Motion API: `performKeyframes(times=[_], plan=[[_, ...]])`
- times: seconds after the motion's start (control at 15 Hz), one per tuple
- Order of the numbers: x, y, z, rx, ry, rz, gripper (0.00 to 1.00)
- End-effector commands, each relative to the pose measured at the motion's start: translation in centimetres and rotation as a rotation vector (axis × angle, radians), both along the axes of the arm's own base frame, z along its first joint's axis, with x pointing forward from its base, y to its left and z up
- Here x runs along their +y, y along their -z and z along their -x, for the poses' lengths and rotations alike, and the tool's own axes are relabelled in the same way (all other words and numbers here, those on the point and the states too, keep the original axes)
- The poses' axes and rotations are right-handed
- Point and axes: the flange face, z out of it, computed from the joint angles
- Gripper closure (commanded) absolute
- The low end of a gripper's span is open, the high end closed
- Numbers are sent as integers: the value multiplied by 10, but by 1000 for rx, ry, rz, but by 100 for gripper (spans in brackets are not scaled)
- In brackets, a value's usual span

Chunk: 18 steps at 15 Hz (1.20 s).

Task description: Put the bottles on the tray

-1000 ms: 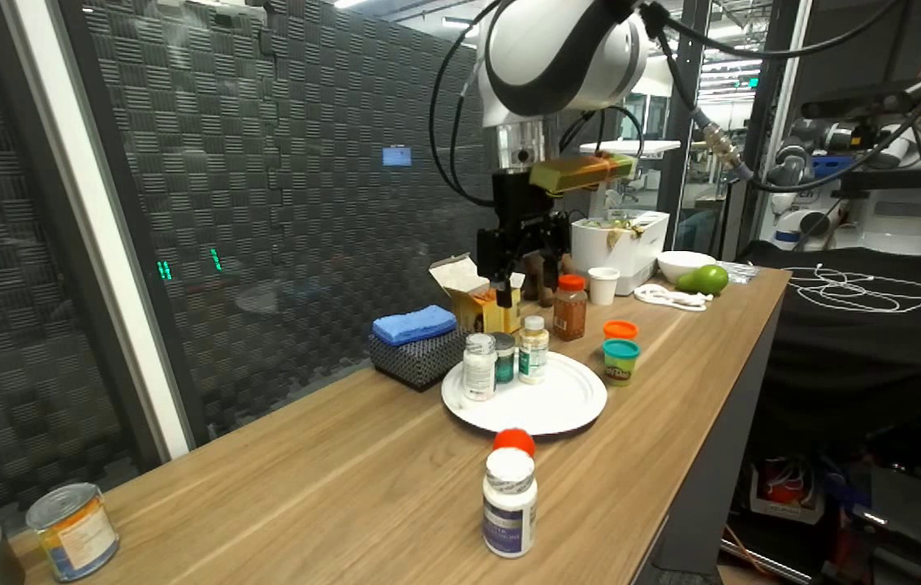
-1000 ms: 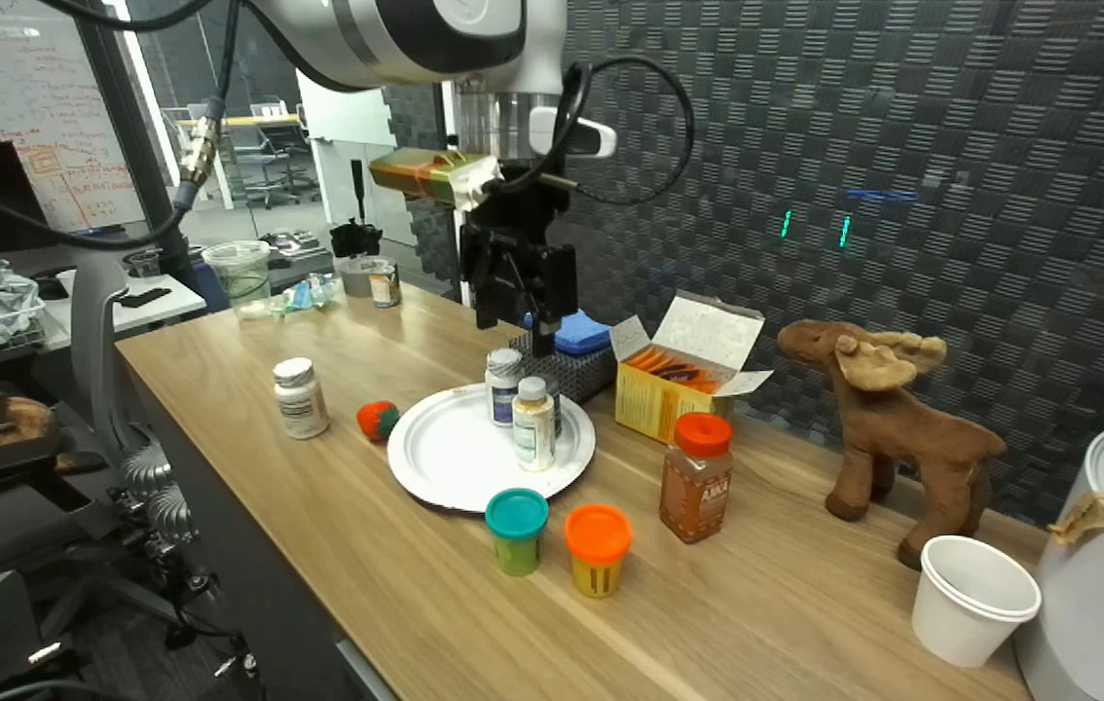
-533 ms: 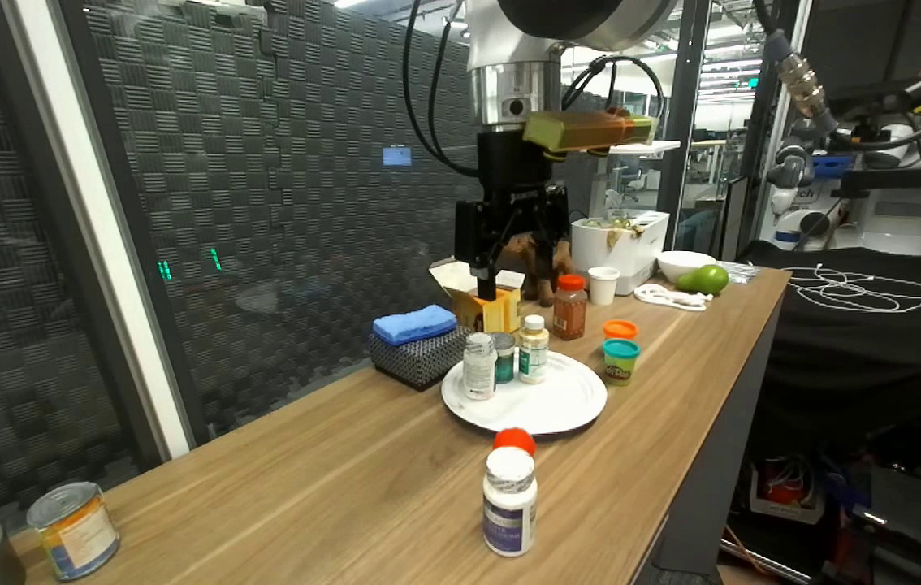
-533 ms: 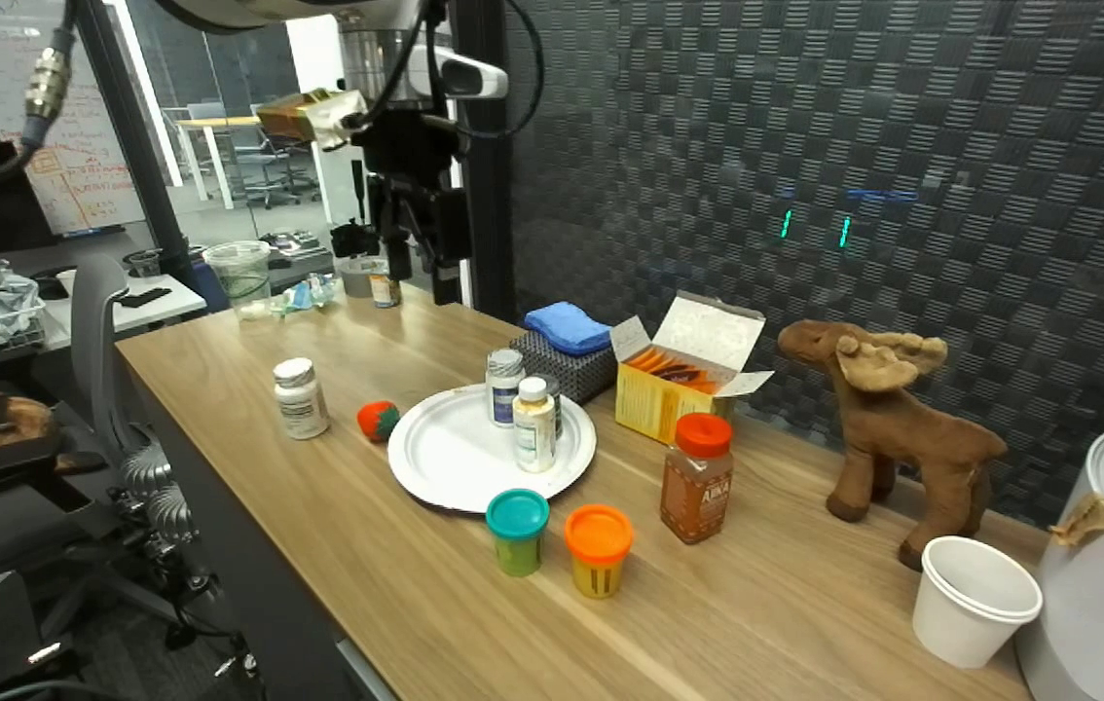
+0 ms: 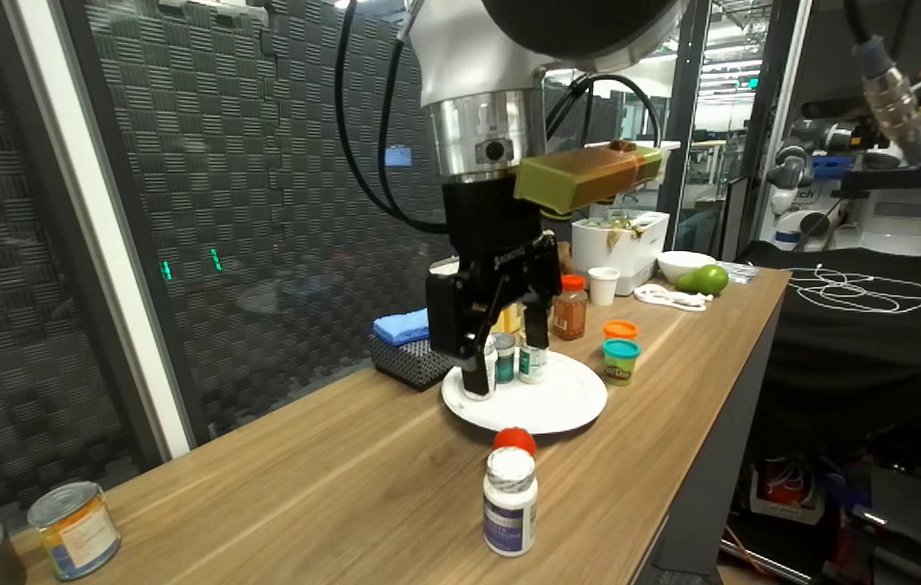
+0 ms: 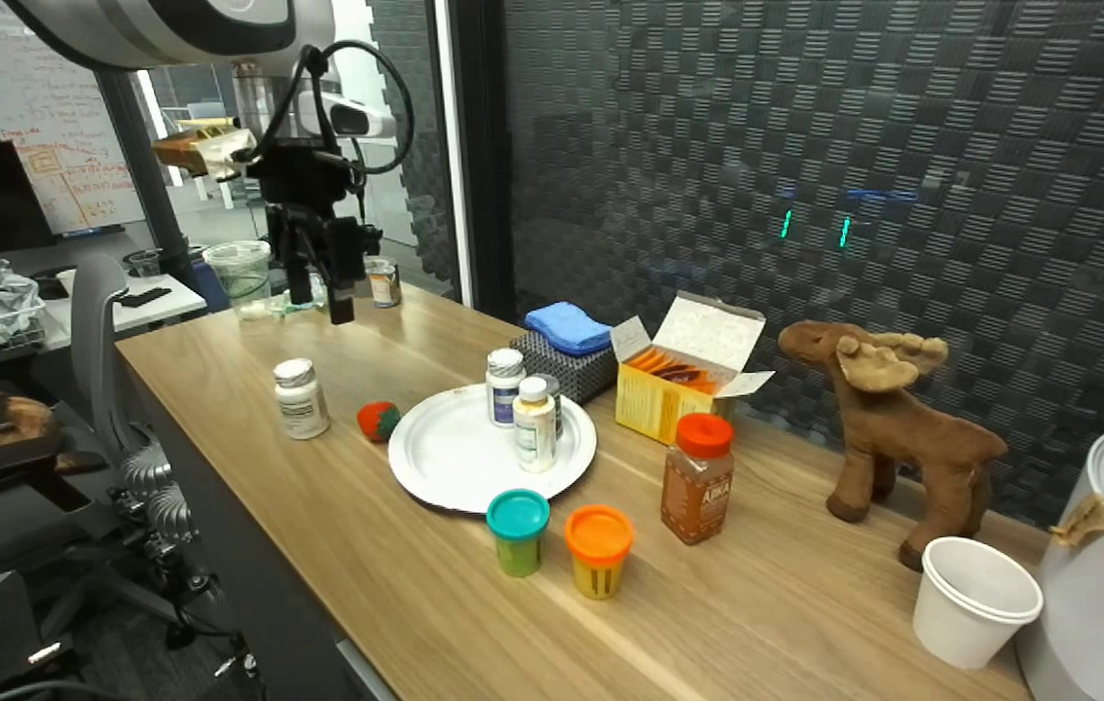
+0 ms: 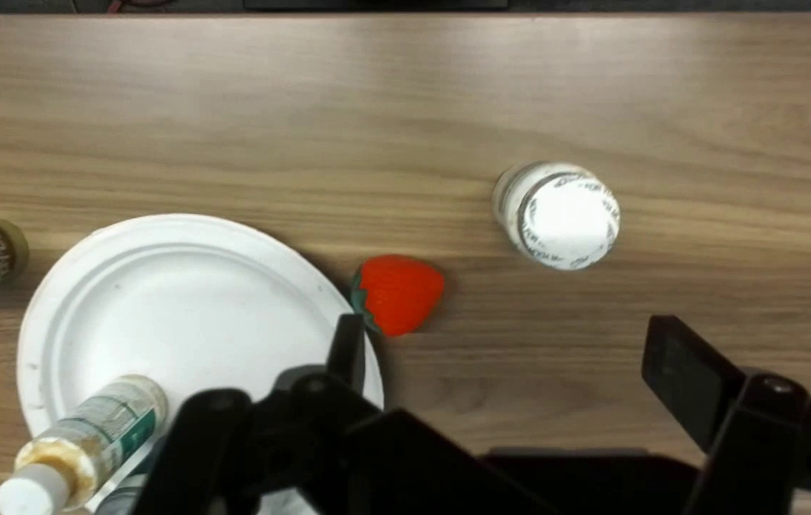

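Going left to right in an exterior view, the gripper (image 6: 320, 298) has shifted leftward: a second ago it showed just above the group on the plate (image 6: 440, 453); now it shows above the lone white bottle (image 6: 301, 404). Its jaws stand wide apart. That bottle is upright on the table (image 6: 416, 346), in the same spot as before. In the wrist view it lies outside the jaws, past the fingertips (image 7: 688, 379), in line with the right part of the opening. Next comes the strawberry (image 6: 377, 421), just beside the plate. On the plate, also unmoved, three bottles stand upright toward the right side: a purple-labelled bottle (image 6: 503, 397), a pale yellow bottle (image 6: 534, 438) and a partly hidden dark green jar (image 5: 504, 364). Farther right, the teal-lidded tub (image 6: 518, 535) and the orange-lidded tub (image 6: 598, 555) stand as they did.
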Motion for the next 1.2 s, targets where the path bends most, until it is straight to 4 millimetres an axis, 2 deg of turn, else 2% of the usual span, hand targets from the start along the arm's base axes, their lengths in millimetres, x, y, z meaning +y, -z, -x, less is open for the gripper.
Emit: performKeyframes(times=[0.0,0.27,0.47,1.13], plan=[[24,8,20,13,-57,1,0],[39,25,40,54,-128,7,0],[42,37,42,70,-191,3,0],[34,59,19,40,-318,-39,0]])
